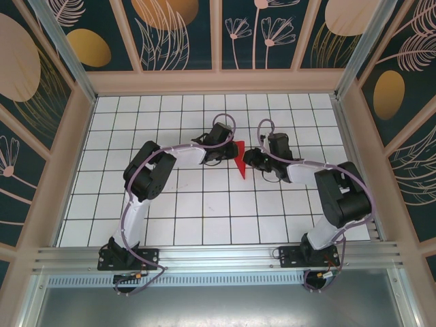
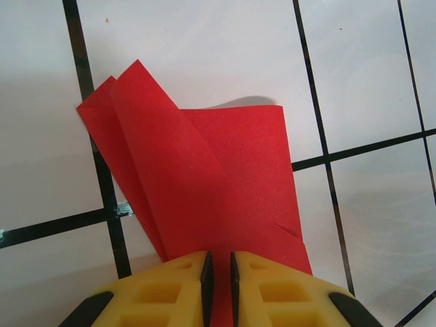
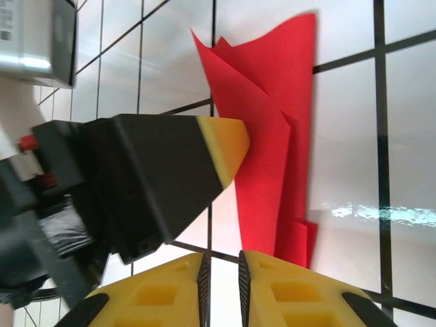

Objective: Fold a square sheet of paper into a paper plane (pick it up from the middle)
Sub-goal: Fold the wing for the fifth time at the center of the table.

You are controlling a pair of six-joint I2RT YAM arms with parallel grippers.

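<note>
The red paper (image 1: 240, 163) lies on the white tiled counter (image 1: 204, 204), a little beyond its middle, between the two arms' ends. From above it reads as a small wedge narrowing to a point toward the near edge.

The left wrist camera gives the layers that the overhead view cannot. One flap of the red paper (image 2: 204, 184) is folded diagonally over a squarer panel behind it, and a second edge peeks out along its left side. The flaps lift slightly and throw a soft shadow on the tiles. The paper's lower end runs down into the slit of the left gripper (image 2: 219, 257), and red shows between the yellow fingers (image 2: 170, 293). That gripper is pinching the paper.

The right wrist camera sees the red paper (image 3: 272, 136) from the other side, as overlapping pointed flaps with a short stepped end near the bottom. One finger (image 3: 225, 143) of the left gripper, black with a yellow tip, reaches in from the left and meets the paper's edge. The right gripper (image 3: 221, 259) sits just beside the paper and is not on it. Its fingers are parted by a narrow slit through which bare tile shows, and it grips nothing.

In the overhead view, the left gripper (image 1: 228, 151) and right gripper (image 1: 248, 158) face each other across the wedge.
</note>
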